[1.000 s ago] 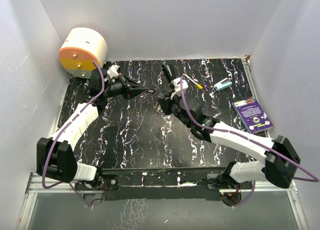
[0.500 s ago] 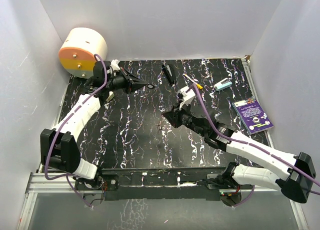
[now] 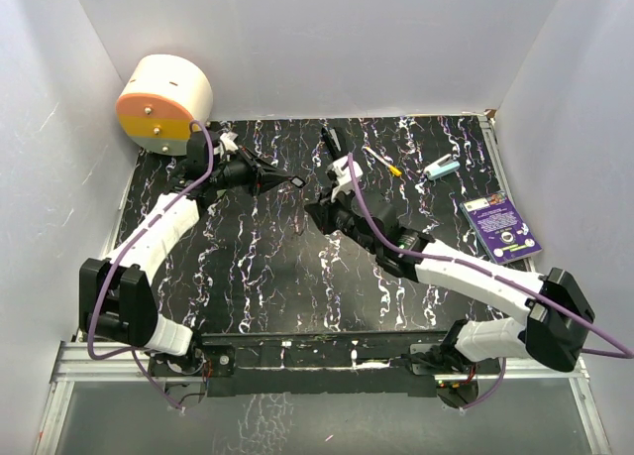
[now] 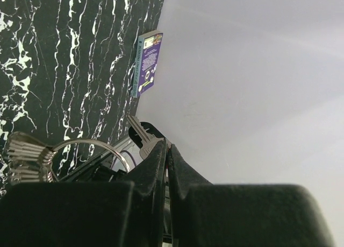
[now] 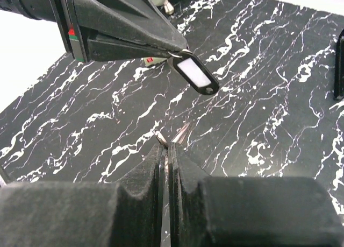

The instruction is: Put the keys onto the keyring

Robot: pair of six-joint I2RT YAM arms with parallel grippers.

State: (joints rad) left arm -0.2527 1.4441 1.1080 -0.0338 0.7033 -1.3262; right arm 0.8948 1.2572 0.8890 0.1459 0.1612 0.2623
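Looking down from the top camera, I see both arms reaching toward the middle of the black marbled surface [image 3: 248, 277], their tips near each other but apart. My left end effector [image 3: 281, 180] is closed on the keyring [image 4: 92, 145] and holds it above the surface, fingertips pointing right. On the left wrist camera the ring loops out beside the fingers, a fanned bunch of keys [image 4: 26, 160] hangs on it at the left, and one more key [image 4: 138, 132] juts out past the fingertips. A black tag [image 5: 196, 75] with a white window dangles from the same tips. My right end effector [image 5: 166, 150] is shut too, pinching a single key [image 5: 159, 135], seen edge-on as a thin silvery sliver. Its tip sits below the tag and just short of it. Along the far edge lie a black stick [image 3: 332, 141], a yellow-handled tool [image 3: 381, 161] and a teal item [image 3: 442, 167]. A purple booklet [image 3: 502, 229] lies at the right, and a cream-and-orange drum [image 3: 163, 103] sits in the far left corner.
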